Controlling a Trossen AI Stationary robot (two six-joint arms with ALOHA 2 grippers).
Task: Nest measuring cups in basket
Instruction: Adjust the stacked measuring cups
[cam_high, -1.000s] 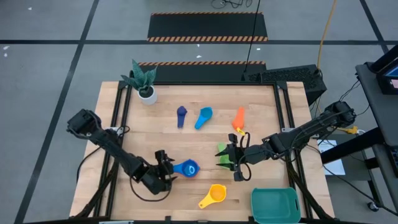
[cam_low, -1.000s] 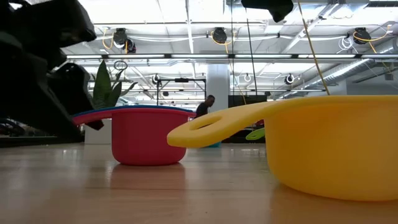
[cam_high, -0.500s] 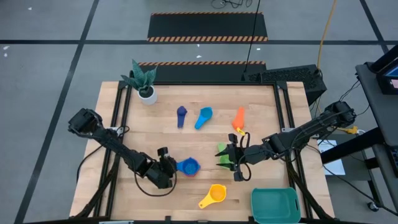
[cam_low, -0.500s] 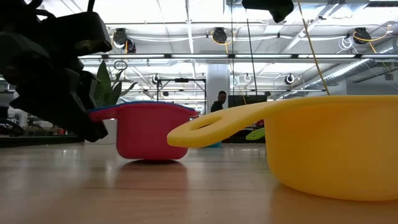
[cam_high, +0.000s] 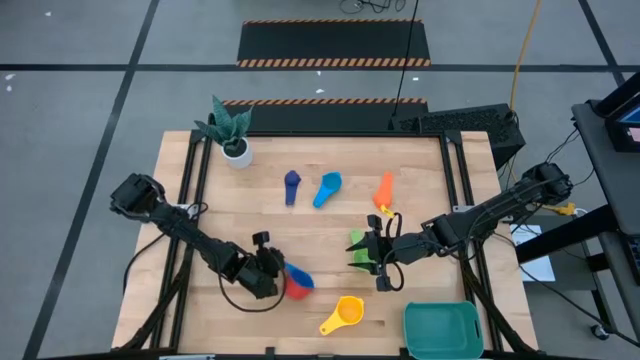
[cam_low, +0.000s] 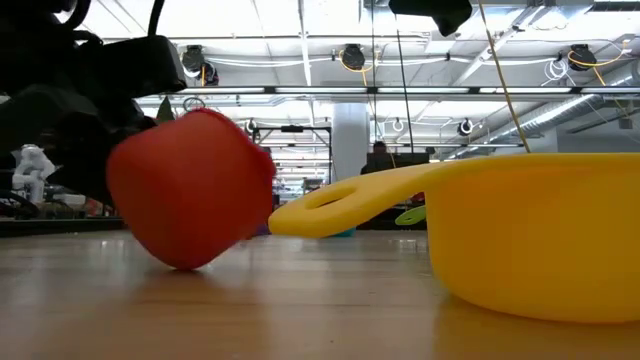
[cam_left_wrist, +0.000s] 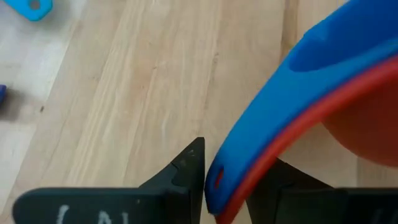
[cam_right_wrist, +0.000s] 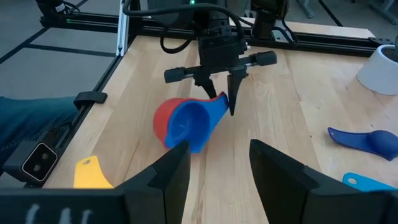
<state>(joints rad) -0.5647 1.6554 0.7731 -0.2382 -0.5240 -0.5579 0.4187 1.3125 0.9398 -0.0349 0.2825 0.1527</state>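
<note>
Left hand (cam_high: 272, 272) clenched on nested red-and-blue cups' (cam_high: 297, 283) handles — bowls tipped sideways, mouths facing right hand (cam_high: 378, 262).

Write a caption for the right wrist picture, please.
Left gripper pinches the handles of the nested blue cup and red cup, tipping them on the wooden table.

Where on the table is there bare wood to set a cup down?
Free: the strip between the plant pot and the left gripper, and the far right corner beyond the orange cup. Crowded: the near middle, where the red and blue cups, yellow cup, right gripper and basket sit close.
</note>
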